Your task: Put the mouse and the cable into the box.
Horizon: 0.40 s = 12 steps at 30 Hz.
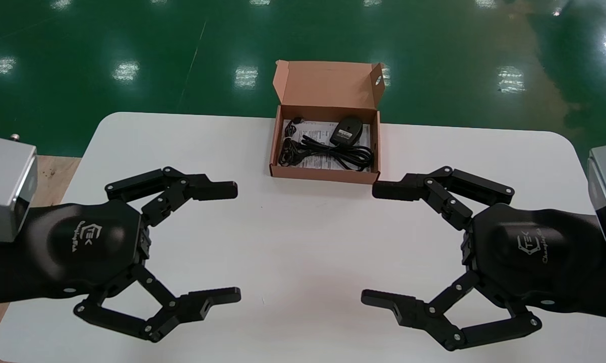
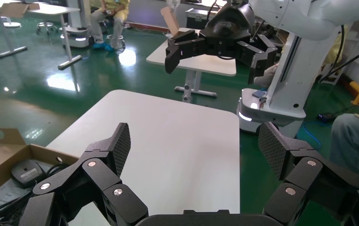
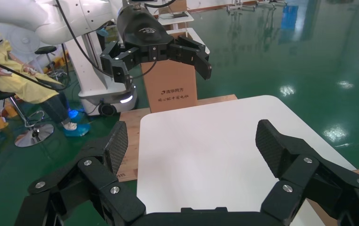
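Note:
An open brown cardboard box [image 1: 325,174] sits at the table's far middle, lid flap standing up. Inside it lie a black mouse [image 1: 347,131] toward the right and a coiled black cable [image 1: 319,152] on a printed paper sheet. The left wrist view shows the box's corner [image 2: 8,153] with the mouse [image 2: 25,172] in it. My left gripper [image 1: 226,242] hovers over the near left of the table, open and empty. My right gripper [image 1: 378,244] mirrors it at the near right, also open and empty. Both are apart from the box.
The white table [image 1: 303,242] has rounded corners, with green floor beyond it. A wooden platform [image 1: 46,171] lies beside its left edge. The right wrist view shows a tall cardboard carton [image 3: 170,87] past the table's left end.

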Available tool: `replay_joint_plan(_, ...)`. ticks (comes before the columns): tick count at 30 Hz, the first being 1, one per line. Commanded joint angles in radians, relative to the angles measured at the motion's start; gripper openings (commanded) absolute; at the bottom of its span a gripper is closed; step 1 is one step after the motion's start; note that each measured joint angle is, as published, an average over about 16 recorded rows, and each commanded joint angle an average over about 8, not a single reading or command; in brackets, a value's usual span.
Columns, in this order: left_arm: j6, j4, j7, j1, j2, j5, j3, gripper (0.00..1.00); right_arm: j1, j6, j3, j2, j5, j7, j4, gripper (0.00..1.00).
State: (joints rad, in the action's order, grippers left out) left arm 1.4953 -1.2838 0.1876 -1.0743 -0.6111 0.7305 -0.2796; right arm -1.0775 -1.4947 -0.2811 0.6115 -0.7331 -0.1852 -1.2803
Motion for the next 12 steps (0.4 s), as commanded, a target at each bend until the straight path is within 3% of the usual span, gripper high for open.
replay_joint_plan(1,0.0,0.0,0.0,0.0,0.0,0.0,0.0,1.0,0.0,0.0,0.0,0.0,0.0,0.0,0.0,1.0)
replay_joint_plan(12,0.0,0.0,0.0,0.0,0.0,0.0,0.0,1.0,0.0,0.0,0.0,0.0,0.0,0.0,0.0,1.0)
